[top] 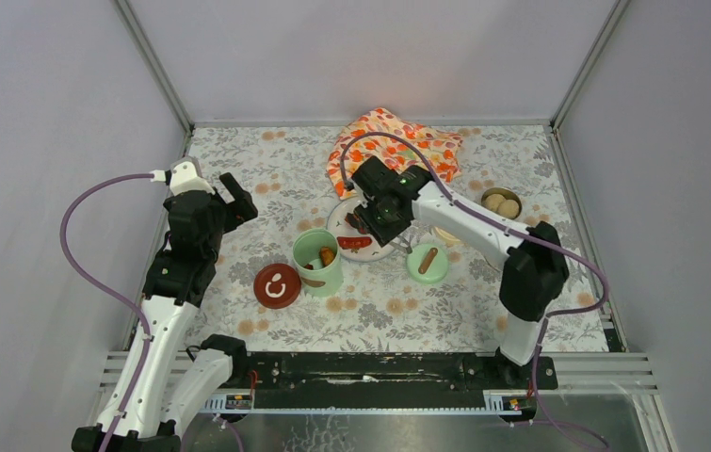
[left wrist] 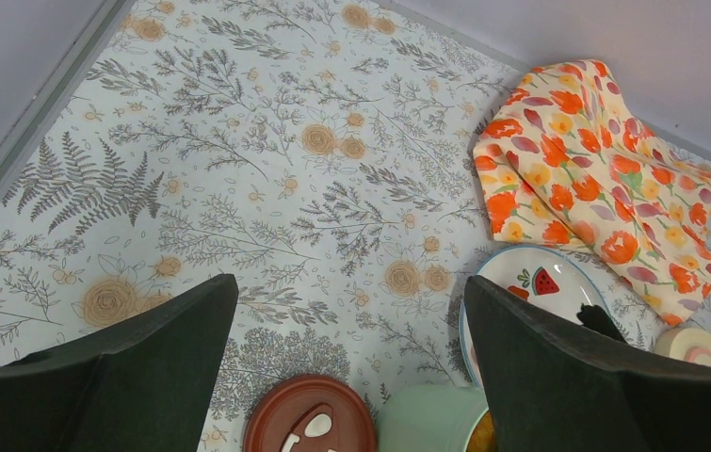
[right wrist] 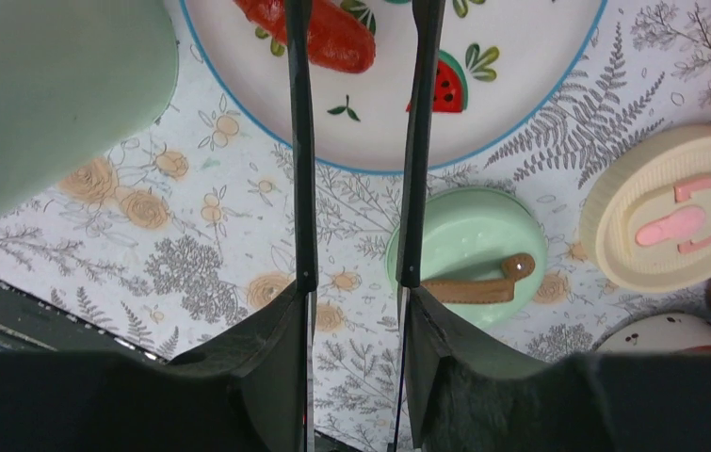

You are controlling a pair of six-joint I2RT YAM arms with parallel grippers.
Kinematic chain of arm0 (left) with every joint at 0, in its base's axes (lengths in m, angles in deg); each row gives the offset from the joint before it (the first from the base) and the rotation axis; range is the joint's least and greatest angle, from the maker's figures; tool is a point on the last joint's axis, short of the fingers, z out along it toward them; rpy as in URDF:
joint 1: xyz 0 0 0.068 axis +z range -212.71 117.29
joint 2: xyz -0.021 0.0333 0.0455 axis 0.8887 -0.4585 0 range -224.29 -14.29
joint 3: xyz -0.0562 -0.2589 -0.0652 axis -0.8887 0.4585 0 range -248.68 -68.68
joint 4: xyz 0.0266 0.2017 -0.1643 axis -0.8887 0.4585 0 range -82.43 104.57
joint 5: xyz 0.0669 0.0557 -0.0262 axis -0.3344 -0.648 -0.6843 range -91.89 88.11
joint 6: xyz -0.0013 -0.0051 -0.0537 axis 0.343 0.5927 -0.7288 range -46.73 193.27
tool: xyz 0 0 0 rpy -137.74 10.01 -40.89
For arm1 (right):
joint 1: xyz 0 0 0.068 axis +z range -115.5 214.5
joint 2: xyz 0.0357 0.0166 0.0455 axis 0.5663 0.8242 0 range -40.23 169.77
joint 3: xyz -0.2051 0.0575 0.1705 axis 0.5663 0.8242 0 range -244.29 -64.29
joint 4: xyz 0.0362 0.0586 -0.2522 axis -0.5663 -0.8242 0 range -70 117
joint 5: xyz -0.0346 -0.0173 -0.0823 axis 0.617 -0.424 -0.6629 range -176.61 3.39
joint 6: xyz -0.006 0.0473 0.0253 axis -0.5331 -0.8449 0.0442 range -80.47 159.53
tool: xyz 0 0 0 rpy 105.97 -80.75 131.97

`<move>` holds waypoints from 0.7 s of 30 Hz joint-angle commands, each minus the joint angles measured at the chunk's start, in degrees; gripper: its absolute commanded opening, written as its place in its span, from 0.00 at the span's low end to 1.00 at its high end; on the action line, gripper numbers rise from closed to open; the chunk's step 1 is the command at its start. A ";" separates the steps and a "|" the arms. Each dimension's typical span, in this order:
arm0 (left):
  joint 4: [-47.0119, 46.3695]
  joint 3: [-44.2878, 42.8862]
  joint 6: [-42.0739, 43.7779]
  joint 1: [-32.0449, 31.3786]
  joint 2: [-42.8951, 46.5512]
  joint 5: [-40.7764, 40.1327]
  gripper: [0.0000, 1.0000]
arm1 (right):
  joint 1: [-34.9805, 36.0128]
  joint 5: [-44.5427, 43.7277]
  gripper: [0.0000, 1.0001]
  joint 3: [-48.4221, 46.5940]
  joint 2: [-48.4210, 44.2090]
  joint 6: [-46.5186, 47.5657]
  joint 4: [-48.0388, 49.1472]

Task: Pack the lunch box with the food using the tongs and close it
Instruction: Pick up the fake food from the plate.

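My right gripper (right wrist: 353, 287) is shut on the tongs (right wrist: 301, 141). Their two thin dark arms run out over the white fruit-print plate (right wrist: 521, 113), and their tips pass out of the wrist view. One arm crosses an orange-red food piece (right wrist: 328, 38) on the plate. In the top view this gripper (top: 375, 221) hovers over the plate (top: 340, 218). The tall mint-green pot (top: 318, 262) stands just left of it with food inside. A steel bowl (top: 501, 202) at the right holds pale balls. My left gripper (left wrist: 349, 282) hangs open and empty above the cloth-covered table, left of the pot.
The dark red lid (top: 277, 285) lies left of the mint pot. To the right of the plate lie the green lid (right wrist: 469, 254) with a brown strap and the cream lid (right wrist: 671, 221). An orange flower cloth (top: 394, 146) lies behind the plate. Walls enclose the table.
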 commanded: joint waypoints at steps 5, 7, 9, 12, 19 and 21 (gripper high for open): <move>-3.56 0.39 -0.07 0.45 -0.08 0.82 0.98 | -0.34 -1.73 0.45 -9.20 6.07 2.39 -1.13; -3.56 0.35 -0.09 0.44 -0.08 0.89 0.99 | -0.38 -1.93 0.46 -10.35 7.65 2.79 -1.20; -3.55 0.38 -0.01 0.46 -0.06 0.89 0.98 | -0.35 -2.18 0.47 -11.50 9.15 3.02 -1.54; -3.56 0.39 -0.01 0.44 -0.07 0.91 0.99 | -0.48 -2.84 0.47 -12.73 11.13 3.07 -1.91; -3.58 0.40 -0.01 0.49 0.09 0.98 0.98 | -0.91 -2.81 0.48 -13.25 13.58 3.16 -1.38; -3.60 0.38 -0.01 0.46 0.06 1.00 0.98 | -1.09 -2.44 0.48 -13.30 14.17 3.20 -1.06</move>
